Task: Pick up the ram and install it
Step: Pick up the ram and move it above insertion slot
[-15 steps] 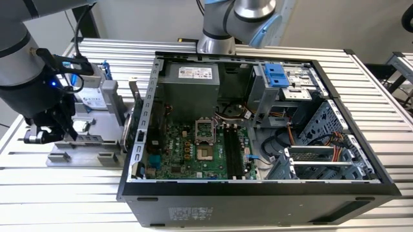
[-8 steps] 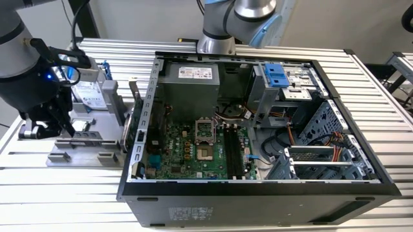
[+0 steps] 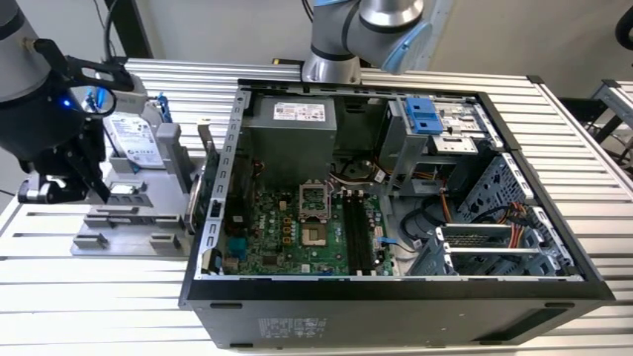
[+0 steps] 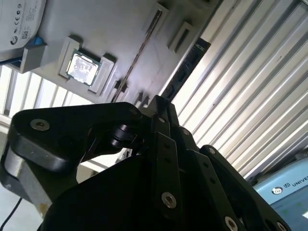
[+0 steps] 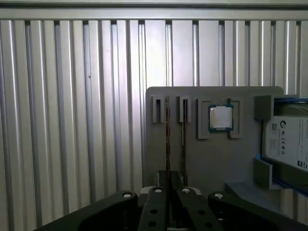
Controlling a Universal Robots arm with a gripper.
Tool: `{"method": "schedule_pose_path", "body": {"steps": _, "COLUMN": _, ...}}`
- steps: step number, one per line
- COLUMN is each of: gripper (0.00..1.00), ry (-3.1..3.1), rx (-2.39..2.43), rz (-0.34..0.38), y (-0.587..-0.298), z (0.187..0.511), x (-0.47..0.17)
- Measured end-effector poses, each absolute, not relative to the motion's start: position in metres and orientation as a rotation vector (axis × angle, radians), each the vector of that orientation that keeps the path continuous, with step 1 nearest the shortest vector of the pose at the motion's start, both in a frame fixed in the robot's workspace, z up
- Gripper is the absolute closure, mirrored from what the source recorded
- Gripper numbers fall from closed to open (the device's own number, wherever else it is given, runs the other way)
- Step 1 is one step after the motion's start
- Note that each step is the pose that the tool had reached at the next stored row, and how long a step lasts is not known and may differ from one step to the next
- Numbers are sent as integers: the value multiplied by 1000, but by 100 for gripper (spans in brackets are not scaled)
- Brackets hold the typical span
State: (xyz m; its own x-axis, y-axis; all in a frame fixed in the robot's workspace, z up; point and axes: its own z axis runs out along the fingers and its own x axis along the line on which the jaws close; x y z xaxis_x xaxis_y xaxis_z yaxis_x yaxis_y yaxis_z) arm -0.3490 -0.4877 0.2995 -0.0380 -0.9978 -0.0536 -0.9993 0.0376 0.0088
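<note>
The ram (image 5: 167,137) is a thin dark stick seen edge-on, held in my gripper above a grey fixture plate (image 5: 211,159). It shows in the second wrist view as a dark strip (image 4: 143,42). My gripper (image 5: 171,180) hovers over the fixture, its fingers closed on the ram. In the exterior view my gripper (image 3: 97,194) hangs over the fixture (image 3: 129,219) at the exterior view's left, beside the open computer case (image 3: 213,185). The black memory slots (image 3: 358,233) lie on the green motherboard inside the case.
On the fixture sit a square silver processor chip (image 5: 221,117) and a silver hard drive with blue brackets (image 5: 288,142). A second arm's base (image 3: 331,63) stands behind the case. Cables, a drive cage and a power supply (image 3: 292,133) crowd the case. Ribbed aluminium table (image 3: 89,297) lies all around.
</note>
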Motion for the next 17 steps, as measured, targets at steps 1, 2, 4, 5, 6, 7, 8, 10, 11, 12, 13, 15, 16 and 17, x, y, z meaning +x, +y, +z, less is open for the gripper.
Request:
{"method": "schedule_pose_path", "body": {"steps": 1, "gripper": 100, "ry": 2239, "rx": -2156, "rz": 68, "y": -488, "z": 302, "x": -349}}
{"method": "schedule_pose_path", "body": {"steps": 2, "gripper": 100, "ry": 2239, "rx": -2156, "rz": 68, "y": -488, "z": 304, "x": -349}}
{"method": "schedule_pose_path", "body": {"steps": 4, "gripper": 100, "ry": 2239, "rx": -2156, "rz": 68, "y": -488, "z": 308, "x": -349}}
{"method": "schedule_pose_path", "body": {"steps": 5, "gripper": 100, "ry": 2239, "rx": -2156, "rz": 68, "y": -488, "z": 310, "x": -349}}
{"method": "schedule_pose_path", "body": {"steps": 6, "gripper": 100, "ry": 2239, "rx": -2156, "rz": 68, "y": -488, "z": 312, "x": -349}}
{"method": "schedule_pose_path", "body": {"steps": 7, "gripper": 100, "ry": 2239, "rx": -2156, "rz": 68, "y": -488, "z": 314, "x": -349}}
{"method": "schedule_pose_path", "body": {"steps": 8, "gripper": 100, "ry": 2239, "rx": -2156, "rz": 68, "y": -488, "z": 315, "x": -349}}
{"method": "schedule_pose_path", "body": {"steps": 10, "gripper": 100, "ry": 2239, "rx": -2156, "rz": 68, "y": -488, "z": 319, "x": -349}}
{"method": "schedule_pose_path", "body": {"steps": 11, "gripper": 100, "ry": 2239, "rx": -2156, "rz": 68, "y": -488, "z": 321, "x": -349}}
{"method": "schedule_pose_path", "body": {"steps": 12, "gripper": 100, "ry": 2239, "rx": -2156, "rz": 68, "y": -488, "z": 323, "x": -349}}
{"method": "schedule_pose_path", "body": {"steps": 13, "gripper": 100, "ry": 2239, "rx": -2156, "rz": 68, "y": -488, "z": 325, "x": -349}}
{"method": "schedule_pose_path", "body": {"steps": 15, "gripper": 100, "ry": 2239, "rx": -2156, "rz": 68, "y": -488, "z": 328, "x": -349}}
{"method": "schedule_pose_path", "body": {"steps": 16, "gripper": 100, "ry": 2239, "rx": -2156, "rz": 68, "y": -488, "z": 330, "x": -349}}
{"method": "schedule_pose_path", "body": {"steps": 17, "gripper": 100, "ry": 2239, "rx": -2156, "rz": 68, "y": -488, "z": 332, "x": -349}}
